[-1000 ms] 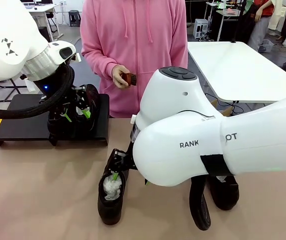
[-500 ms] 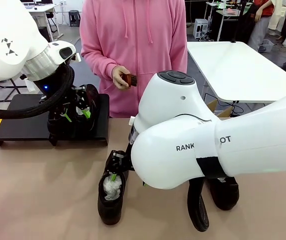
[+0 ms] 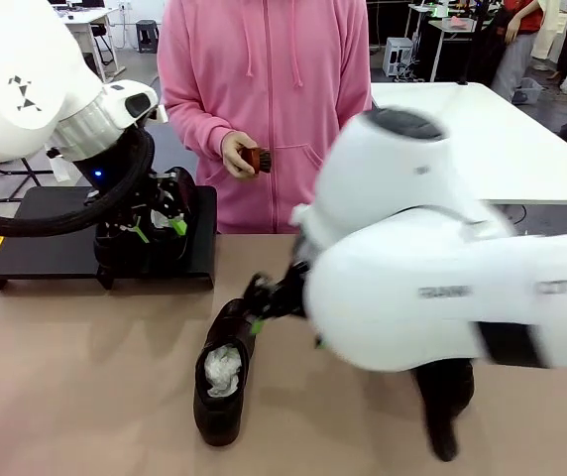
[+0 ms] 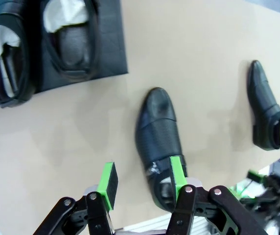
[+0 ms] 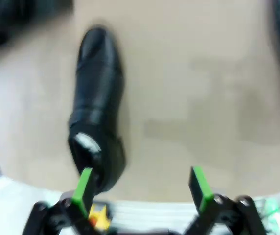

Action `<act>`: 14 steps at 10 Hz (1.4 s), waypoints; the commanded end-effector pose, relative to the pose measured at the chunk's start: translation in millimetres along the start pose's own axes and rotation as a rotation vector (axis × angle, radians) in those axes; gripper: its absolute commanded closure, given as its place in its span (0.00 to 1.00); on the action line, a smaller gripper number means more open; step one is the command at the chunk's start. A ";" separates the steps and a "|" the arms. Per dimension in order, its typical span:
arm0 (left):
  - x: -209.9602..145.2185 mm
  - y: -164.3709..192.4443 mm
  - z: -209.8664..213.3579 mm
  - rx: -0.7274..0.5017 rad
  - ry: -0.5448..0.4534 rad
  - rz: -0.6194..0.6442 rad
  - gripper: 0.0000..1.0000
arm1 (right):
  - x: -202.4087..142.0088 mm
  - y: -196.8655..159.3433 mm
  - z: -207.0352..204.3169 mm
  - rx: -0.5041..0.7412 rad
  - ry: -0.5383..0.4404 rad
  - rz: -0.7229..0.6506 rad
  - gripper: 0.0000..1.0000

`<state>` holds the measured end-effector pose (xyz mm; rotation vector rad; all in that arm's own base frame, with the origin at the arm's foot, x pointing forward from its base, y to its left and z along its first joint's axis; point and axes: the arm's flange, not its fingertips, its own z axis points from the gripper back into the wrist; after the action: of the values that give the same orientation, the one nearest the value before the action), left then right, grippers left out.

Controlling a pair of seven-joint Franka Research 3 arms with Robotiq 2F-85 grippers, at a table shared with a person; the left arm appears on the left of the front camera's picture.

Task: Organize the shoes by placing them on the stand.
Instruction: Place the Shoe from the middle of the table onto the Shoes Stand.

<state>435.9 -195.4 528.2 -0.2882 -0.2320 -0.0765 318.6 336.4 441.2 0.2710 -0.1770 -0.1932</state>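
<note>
Two glossy black shoes [image 4: 8, 58] [image 4: 71, 46] with white paper inside stand side by side on the black stand [image 4: 108, 49]. My left gripper [image 4: 143, 177] hovers open and empty near the stand [image 3: 36, 248]; the front view shows my left gripper [image 3: 158, 230] over the stand's right end. A third shoe [image 3: 222, 377] lies on the table, toe towards the stand. My right gripper [image 3: 262, 302] is open well above the table, to the right of its heel end, and that shoe [image 5: 96, 103] is blurred ahead of my right gripper [image 5: 141, 188]. A fourth shoe [image 4: 265, 112] lies to the right, partly hidden by my right arm [image 3: 442, 288].
A person in a pink hoodie [image 3: 264, 89] stands at the far side and holds a small brown brush [image 3: 255, 157] in one hand. Bare tan tabletop [image 3: 75, 377] lies left of the third shoe. A white table [image 3: 472, 139] stands behind on the right.
My right arm has swung to the right and is blurred with motion; its gripper has lifted away from the third shoe's opening. My left arm has barely moved.
</note>
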 end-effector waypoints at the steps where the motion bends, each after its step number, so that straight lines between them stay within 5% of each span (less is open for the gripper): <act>1: -33.9 -37.5 -1.0 -0.059 0.003 0.025 0.43 | 17.5 -58.1 48.1 -0.051 -0.155 -0.180 0.00; 4: -68.1 -85.3 -19.5 -0.032 0.080 0.002 0.43 | 49.2 -117.3 71.4 -0.136 -0.268 -0.486 0.00; 5: -77.5 -98.6 -30.8 -0.018 0.155 -0.033 0.43 | 41.9 -96.4 70.6 -0.044 -0.211 -0.267 0.00; 8: -106.2 -113.2 -65.8 0.061 0.250 -0.071 0.43 | 41.9 -96.4 70.6 -0.044 -0.211 -0.267 0.00; 14: -135.7 -110.2 -131.3 0.072 0.226 -0.074 0.43 | 41.9 -96.4 70.6 -0.044 -0.211 -0.267 0.00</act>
<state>321.1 -330.2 417.6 -0.2067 0.0027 -0.2037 323.7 219.6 485.6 0.2095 -0.3472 -0.5113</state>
